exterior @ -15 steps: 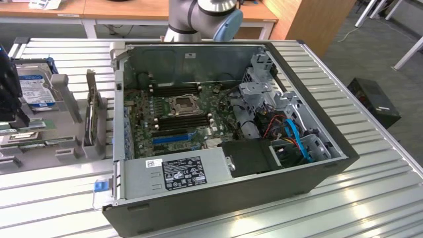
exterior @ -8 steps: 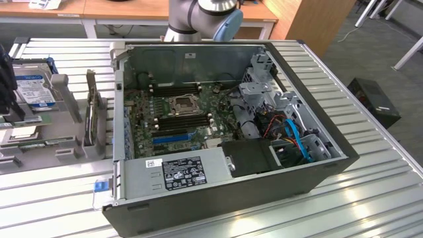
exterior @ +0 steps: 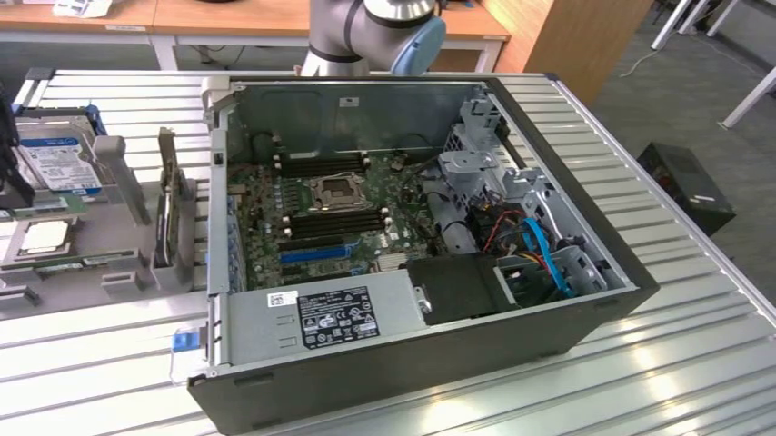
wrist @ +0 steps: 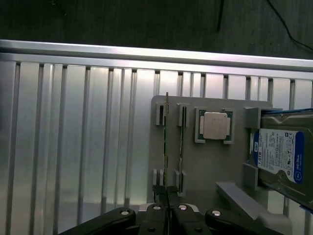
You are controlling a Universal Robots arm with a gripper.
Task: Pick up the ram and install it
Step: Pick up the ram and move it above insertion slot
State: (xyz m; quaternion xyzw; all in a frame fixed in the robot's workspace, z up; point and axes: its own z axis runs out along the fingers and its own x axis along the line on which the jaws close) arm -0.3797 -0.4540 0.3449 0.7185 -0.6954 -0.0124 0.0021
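- Gripper [wrist: 167,211] pressed nearly together; seems to pinch the thin upper edge of the ram [wrist: 166,147].
- Ram held clear above the slotted grey holder [wrist: 210,161], where a second stick [wrist: 181,142] still stands; holder next to the open computer case [exterior: 485,363], on the exterior view's left.
- Probably light and stiff, yet thin and fragile; best taken by the two flat faces near the top edge, away from the contacts; likely to tilt if squeezed off-centre.

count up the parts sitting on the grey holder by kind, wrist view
ram sticks: 1
cpu: 1
hard drive: 1
total: 3
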